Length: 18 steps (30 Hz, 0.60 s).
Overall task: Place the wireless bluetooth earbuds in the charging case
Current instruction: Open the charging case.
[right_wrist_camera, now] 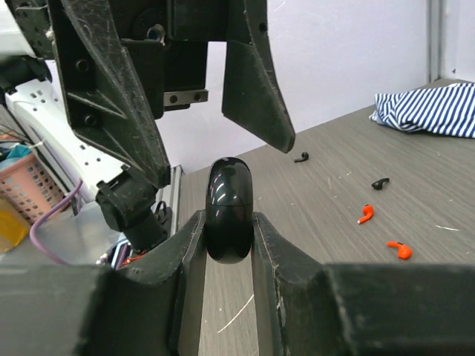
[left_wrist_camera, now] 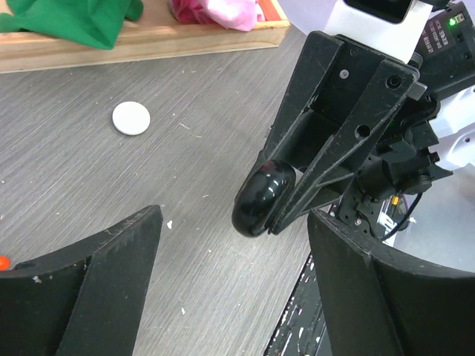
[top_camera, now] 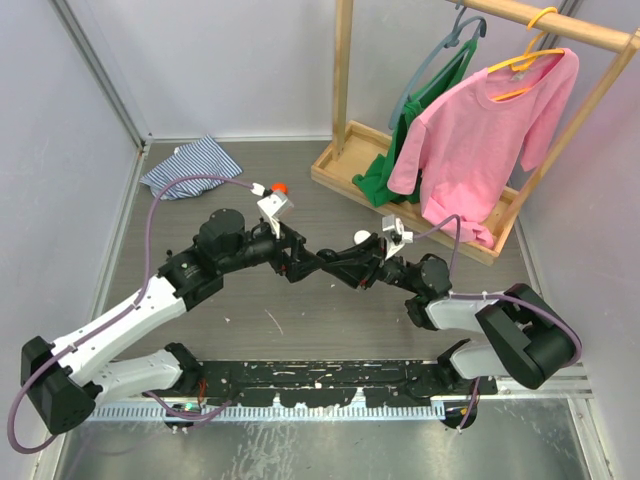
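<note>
**Charging case held by one gripper, four earbuds loose on the table**

The right gripper (right_wrist_camera: 228,221) is closed on the single charging case (right_wrist_camera: 228,193), a glossy black oval pinched by its sides between the two fingers and held clear of the table (right_wrist_camera: 445,193). The left gripper (left_wrist_camera: 236,216) faces it with its jaws spread wide. One finger stands to either side of the case, neither touches it, and it grips nothing.

In the right wrist view, four earbuds lie on the table, all outside the case and well apart from it:

- Two are black: one black earbud (right_wrist_camera: 300,157) farther back and a second black earbud (right_wrist_camera: 381,183) nearer.
- Two are red-orange: one red-orange earbud (right_wrist_camera: 365,214) and a second red-orange earbud (right_wrist_camera: 399,250) just beside it.

Behind them lies one striped cloth (right_wrist_camera: 427,111). The left wrist view shows one white round puck (left_wrist_camera: 131,118) flat on the table, near the wooden rack base (left_wrist_camera: 148,44). On the rack hang one pink shirt (top_camera: 480,120) and one green garment (top_camera: 420,100).
</note>
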Available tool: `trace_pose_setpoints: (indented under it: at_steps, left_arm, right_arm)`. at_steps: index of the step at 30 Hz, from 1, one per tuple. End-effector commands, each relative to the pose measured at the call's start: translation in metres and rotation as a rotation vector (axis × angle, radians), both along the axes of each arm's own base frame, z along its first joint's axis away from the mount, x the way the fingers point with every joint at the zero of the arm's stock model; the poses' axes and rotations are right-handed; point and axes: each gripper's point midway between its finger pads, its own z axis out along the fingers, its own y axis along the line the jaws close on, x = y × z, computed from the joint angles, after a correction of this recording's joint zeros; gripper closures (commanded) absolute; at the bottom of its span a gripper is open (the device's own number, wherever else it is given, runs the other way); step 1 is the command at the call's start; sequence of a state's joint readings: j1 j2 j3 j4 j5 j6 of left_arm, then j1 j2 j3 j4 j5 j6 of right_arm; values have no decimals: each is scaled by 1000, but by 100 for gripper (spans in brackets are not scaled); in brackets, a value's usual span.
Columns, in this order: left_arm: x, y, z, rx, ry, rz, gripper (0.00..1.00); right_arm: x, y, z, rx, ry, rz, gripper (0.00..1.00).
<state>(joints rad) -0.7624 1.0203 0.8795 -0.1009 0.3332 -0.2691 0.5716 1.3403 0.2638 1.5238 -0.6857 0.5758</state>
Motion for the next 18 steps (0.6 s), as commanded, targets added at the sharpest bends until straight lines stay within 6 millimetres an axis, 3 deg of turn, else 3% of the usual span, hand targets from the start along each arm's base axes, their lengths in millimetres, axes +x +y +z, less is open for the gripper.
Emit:
trace_pose_setpoints:
  at_steps: [1,7,18]
  left_arm:
    - [3,-9,17,-52,-64,-42,22]
    - [3,-8,13,-38,-74,-47,30]
    - [-3,-10,1,-5,-69,-96,29]
  right_arm:
    - [-17,-3,38,86,-160,67,84]
    - [-18,-3,39,89,-160,70,84]
    - [-20,-3,40,89,-157,81,84]
